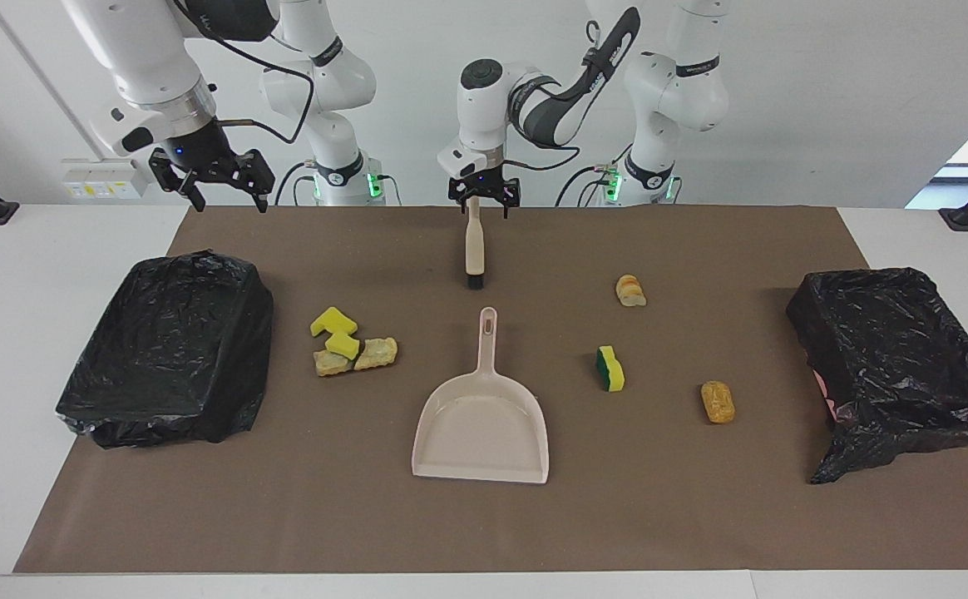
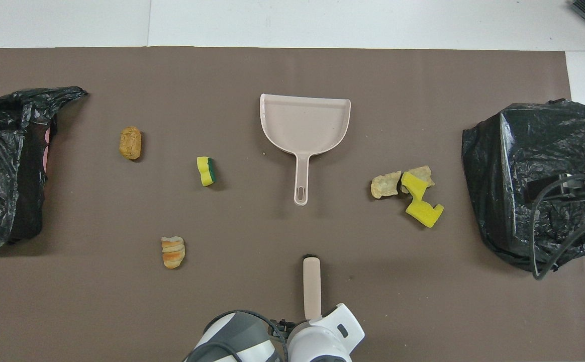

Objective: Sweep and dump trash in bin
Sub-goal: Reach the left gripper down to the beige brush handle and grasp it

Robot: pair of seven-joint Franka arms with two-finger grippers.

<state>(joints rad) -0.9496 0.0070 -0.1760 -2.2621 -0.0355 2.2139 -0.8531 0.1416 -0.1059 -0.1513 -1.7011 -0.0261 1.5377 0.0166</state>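
A brown mat (image 1: pixel 484 516) is covering most of the white table (image 1: pixel 2 333). Two bins are sitting on it, each lined with black plastic: one bin (image 1: pixel 170 348) at the right arm's end, the other bin (image 1: pixel 896 358) at the left arm's end. A beige dustpan (image 1: pixel 482 420) is lying in the middle, its handle pointing toward the robots, and a beige brush (image 1: pixel 474 249) is lying nearer to the robots, in line with that handle.

The trash is lying in two groups. A cluster of yellow sponge pieces and tan lumps (image 1: pixel 353 343) is sitting between the dustpan and the bin at the right arm's end. Toward the left arm's end, a green-backed sponge (image 1: pixel 610 368), a striped lump (image 1: pixel 630 290) and an orange lump (image 1: pixel 718 401) are lying well apart.

The left gripper (image 1: pixel 481 198) is hanging with fingers spread over the brush's handle end, gripping nothing. The right gripper (image 1: pixel 222 185) is hovering wide open and empty over the mat's edge
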